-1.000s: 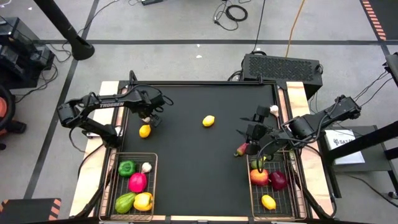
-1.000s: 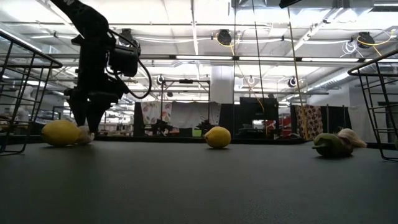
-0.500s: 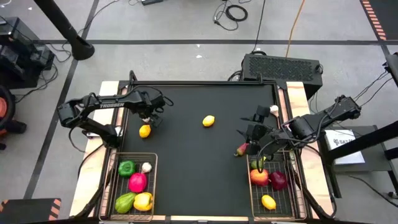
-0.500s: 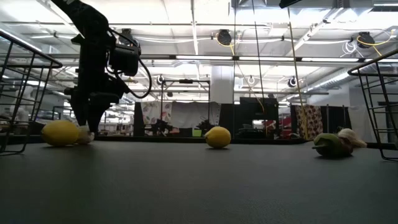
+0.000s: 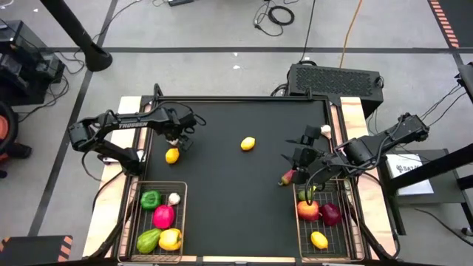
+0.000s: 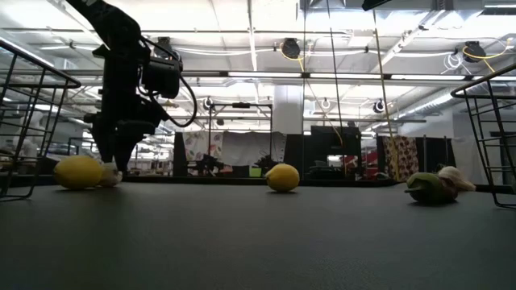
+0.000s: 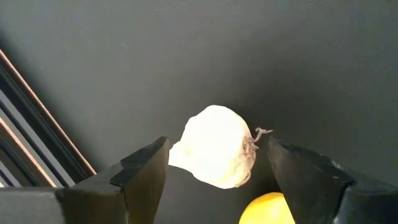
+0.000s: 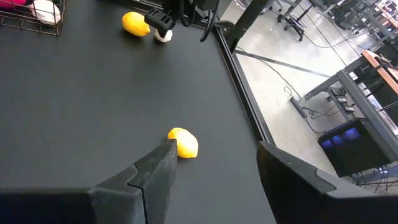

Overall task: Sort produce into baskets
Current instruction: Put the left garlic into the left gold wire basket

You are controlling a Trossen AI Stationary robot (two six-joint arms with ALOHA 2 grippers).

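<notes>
Left wrist view: the left gripper [image 7: 214,171] hangs with fingers apart straddling a garlic bulb [image 7: 216,154] on the tabletop [image 7: 186,56], a lemon [image 7: 268,209] just beside; the grasp needs only closing.

High view: straight down over whole table [image 5: 244,214]. Low view: at tabletop height, level across toward room. Left wrist: close above garlic [image 7: 214,154]. Right wrist: slanting across table. Shared by all: lemon [image 5: 172,155] beside garlic.

Open lab hall: ceiling lights [image 6: 266,76], floor cables [image 5: 277,13].
</notes>
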